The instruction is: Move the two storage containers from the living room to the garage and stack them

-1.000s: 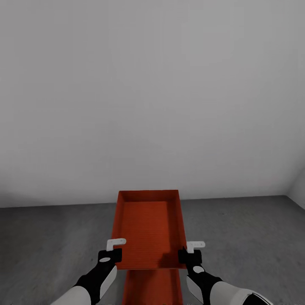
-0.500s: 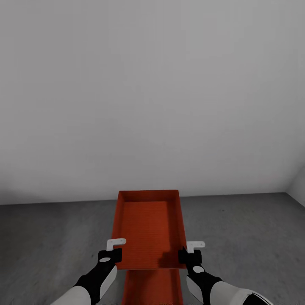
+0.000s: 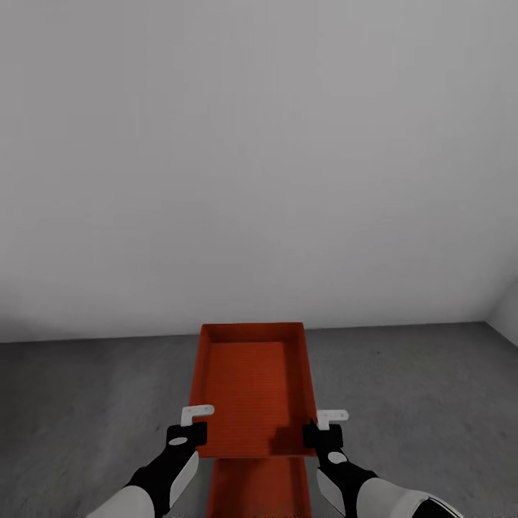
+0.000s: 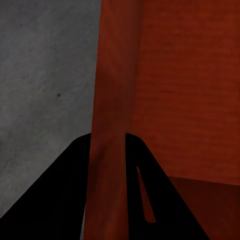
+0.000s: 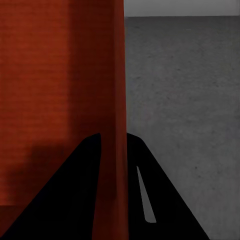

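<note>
**Two orange-red bins in the garage, upper one held at both side walls**

Over the dark grey garage floor (image 3: 86, 403), an orange-red storage container (image 3: 252, 388) is held level between the two arms, its long axis running away from the robot toward the plain white-grey wall (image 3: 259, 158). Its open top faces up and its ribbed bottom is bare. The far end lies close to where floor and wall meet, as the head camera sees it.

Directly below it, at the near edge of the head view, the second storage container (image 3: 259, 485) shows as an orange-red strip lined up with the first. Whether the two touch cannot be told.

On the left, the left gripper (image 3: 188, 432) grips the near-left corner of the upper bin. Its wrist camera shows the thin left side wall (image 4: 107, 150) running between the two black fingers (image 4: 55, 195), one outside over the floor and one inside the bin, pinched onto that wall.

On the right, the right gripper (image 3: 322, 432) does the same at the near-right corner. In its wrist camera the right side wall (image 5: 114, 150) passes between its dark fingers (image 5: 60, 195), which are clamped on it, with grey floor beyond on the outer side.

At the far right of the head view, a second wall (image 3: 507, 309) meets the first in a corner.
</note>
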### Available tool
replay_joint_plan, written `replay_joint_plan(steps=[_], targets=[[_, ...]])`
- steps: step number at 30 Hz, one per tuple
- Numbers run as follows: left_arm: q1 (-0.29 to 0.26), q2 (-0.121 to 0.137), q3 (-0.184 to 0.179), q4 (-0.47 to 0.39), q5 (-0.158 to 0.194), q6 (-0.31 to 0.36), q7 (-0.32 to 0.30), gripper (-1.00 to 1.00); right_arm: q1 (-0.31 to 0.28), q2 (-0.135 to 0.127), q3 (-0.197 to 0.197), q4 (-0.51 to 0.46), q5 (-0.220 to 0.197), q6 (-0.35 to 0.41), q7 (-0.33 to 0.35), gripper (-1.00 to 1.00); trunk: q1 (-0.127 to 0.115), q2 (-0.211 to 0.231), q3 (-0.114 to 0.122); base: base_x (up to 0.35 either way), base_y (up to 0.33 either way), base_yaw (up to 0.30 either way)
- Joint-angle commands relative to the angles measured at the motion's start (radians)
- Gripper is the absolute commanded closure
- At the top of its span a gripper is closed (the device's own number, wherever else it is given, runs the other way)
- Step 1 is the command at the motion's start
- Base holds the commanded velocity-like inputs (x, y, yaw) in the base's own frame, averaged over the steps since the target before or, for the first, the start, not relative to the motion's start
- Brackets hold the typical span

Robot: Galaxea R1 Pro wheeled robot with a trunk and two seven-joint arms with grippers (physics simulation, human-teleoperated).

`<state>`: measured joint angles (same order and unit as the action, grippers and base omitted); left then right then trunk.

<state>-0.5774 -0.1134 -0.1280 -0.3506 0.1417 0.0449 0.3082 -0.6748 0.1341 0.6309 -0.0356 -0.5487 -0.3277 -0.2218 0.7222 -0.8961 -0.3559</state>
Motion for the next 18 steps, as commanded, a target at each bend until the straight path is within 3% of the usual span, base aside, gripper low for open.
replay_joint_plan(steps=[1, 18], targets=[[-0.001, 0.003, -0.005, -0.006, 0.001, -0.043, 0.009, 1.00, 0.000, -0.005, -0.056, 0.000, -0.007, 0.001, 0.001, 1.00, 0.000, -0.001, -0.003, 0.000, 0.000, 0.000], [-0.001, 0.003, -0.007, -0.005, 0.003, -0.042, 0.009, 1.00, 0.000, -0.005, -0.056, 0.000, -0.008, 0.001, 0.001, 1.00, 0.000, -0.001, -0.030, 0.000, 0.000, 0.000]])
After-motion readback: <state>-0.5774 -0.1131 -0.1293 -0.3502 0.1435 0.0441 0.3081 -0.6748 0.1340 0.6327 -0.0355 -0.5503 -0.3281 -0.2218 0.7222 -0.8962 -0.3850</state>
